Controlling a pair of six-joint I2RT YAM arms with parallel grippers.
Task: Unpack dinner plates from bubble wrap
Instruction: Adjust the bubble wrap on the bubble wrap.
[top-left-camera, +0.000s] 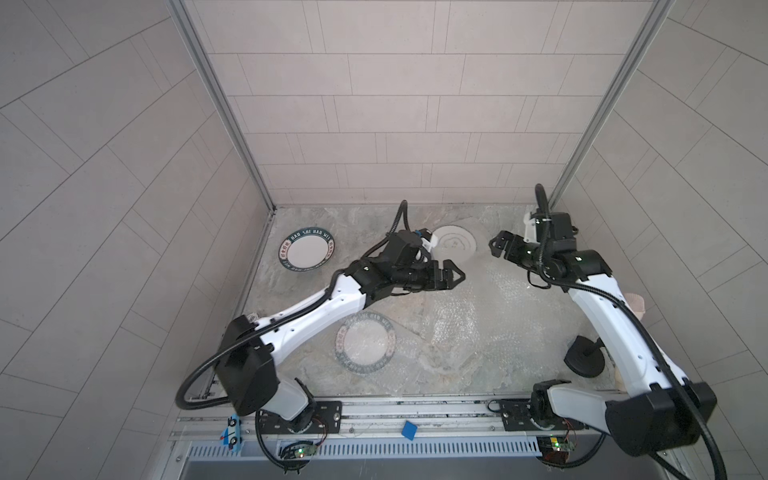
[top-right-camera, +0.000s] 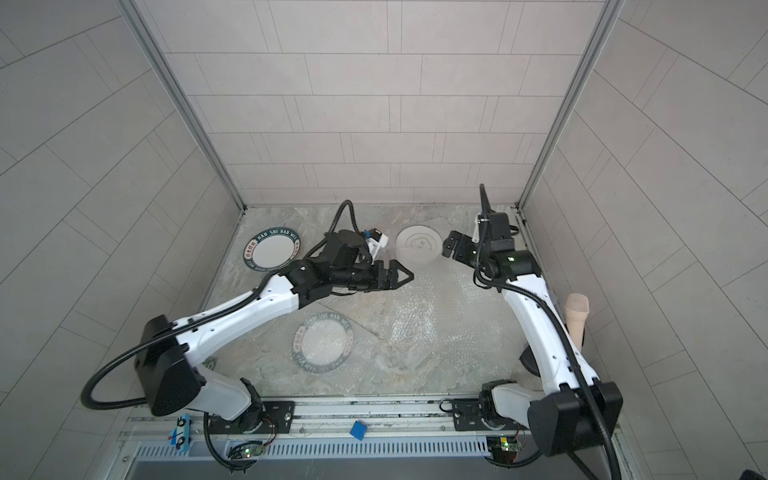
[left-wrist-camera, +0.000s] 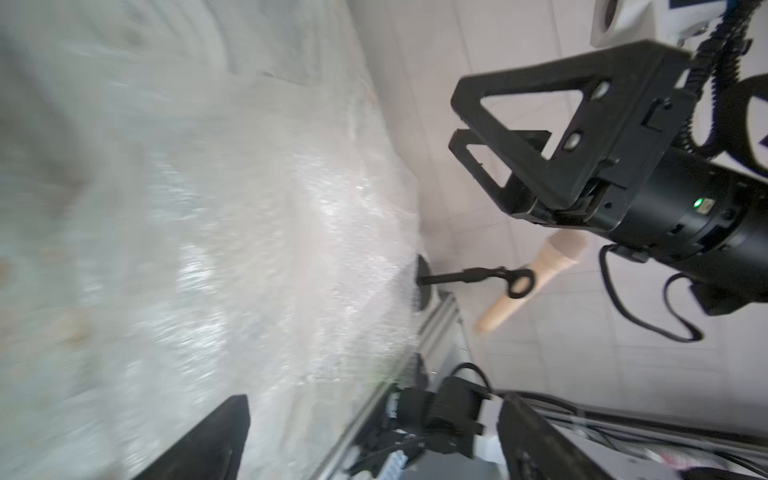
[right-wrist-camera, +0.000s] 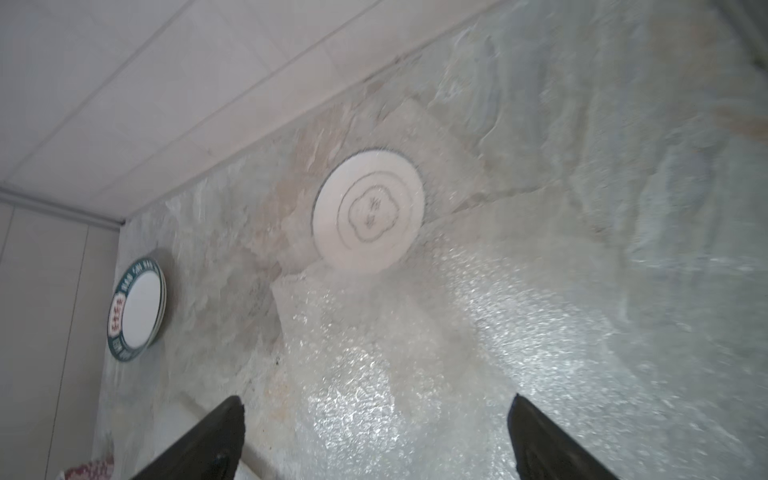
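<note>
Nearest, a round white plate with a dark green lettered rim (top-left-camera: 365, 341) lies under clear dimpled bubble wrap (top-left-camera: 453, 324), which is spread across the stone-patterned table (top-left-camera: 299, 299). Beyond it, the left gripper (top-left-camera: 456, 272) hovers above the wrap, jaws wide apart and empty. The right gripper (top-left-camera: 493, 246), equally spread and empty, hangs just beside a white grey-ringed plate (top-left-camera: 453, 243). At the far left lies a bare green-rimmed plate (top-left-camera: 306, 250).

I see my left gripper (top-left-camera: 457, 274) and right gripper (top-left-camera: 495, 245), jaws spread, above the bubble wrap (top-left-camera: 453, 328) near the grey-ringed plate (top-left-camera: 455, 243).
</note>
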